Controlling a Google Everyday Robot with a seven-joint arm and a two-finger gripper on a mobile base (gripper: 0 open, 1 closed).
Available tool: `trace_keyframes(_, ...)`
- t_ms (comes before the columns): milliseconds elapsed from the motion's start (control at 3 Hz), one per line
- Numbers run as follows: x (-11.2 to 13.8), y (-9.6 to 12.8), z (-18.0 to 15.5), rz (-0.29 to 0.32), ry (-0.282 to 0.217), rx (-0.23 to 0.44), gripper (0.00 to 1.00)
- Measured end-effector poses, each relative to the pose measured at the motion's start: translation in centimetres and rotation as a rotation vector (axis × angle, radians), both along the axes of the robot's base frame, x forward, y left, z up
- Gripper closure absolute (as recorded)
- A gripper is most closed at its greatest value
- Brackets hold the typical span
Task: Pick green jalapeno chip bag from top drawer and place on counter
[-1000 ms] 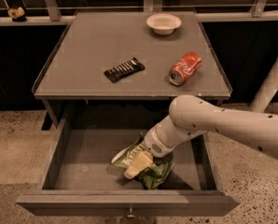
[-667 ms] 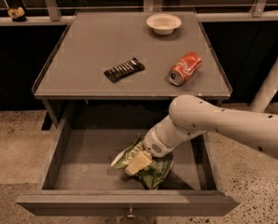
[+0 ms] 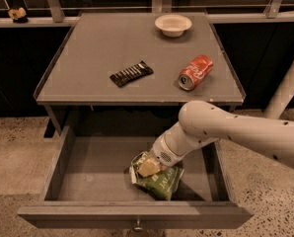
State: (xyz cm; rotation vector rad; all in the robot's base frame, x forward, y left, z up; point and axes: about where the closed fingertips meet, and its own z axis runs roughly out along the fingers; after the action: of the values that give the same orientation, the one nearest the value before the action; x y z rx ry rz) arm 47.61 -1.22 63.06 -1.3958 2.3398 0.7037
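Grey counter [image 3: 88, 63] carries a bowl [image 3: 172, 24], candy bar [image 3: 131, 73] and tipped soda can [image 3: 196, 72]; below, the top drawer [image 3: 88, 167] stands open, the pincer [image 3: 148, 166] down on the green jalapeno chip bag [image 3: 164, 181] near its front wall. It is closing on it now. Grasp step, I'd say: next wants a firm hold, then a lift clear

Green bag [image 3: 163, 182], seemingly white-lettered, under whitish gripper [image 3: 152, 165] in grey drawer [image 3: 95, 174].

- A single view is taken from above and in front, tilted down across the top drawer [image 3: 88, 174] and the counter [image 3: 112, 41].
- The gripper [image 3: 148, 166] is seen nearby, inside the drawer.
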Motion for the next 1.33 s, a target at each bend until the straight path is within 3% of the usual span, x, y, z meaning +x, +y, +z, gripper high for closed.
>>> trace_keyframes(333, 0.0, 0.0, 0.0, 0.0, 0.0, 0.0, 1.0)
trace_keyframes(667, -0.8, 0.2, 1.5, -0.004, 0.013, -0.032, 1.0)
trace_keyframes(1000, -1.2, 1.2, 6.1, 0.001, -0.012, -0.127, 1.0)
trace_keyframes(1333, -0.3, 3.5, 14.0, 0.005, -0.104, -0.251, 1.0)
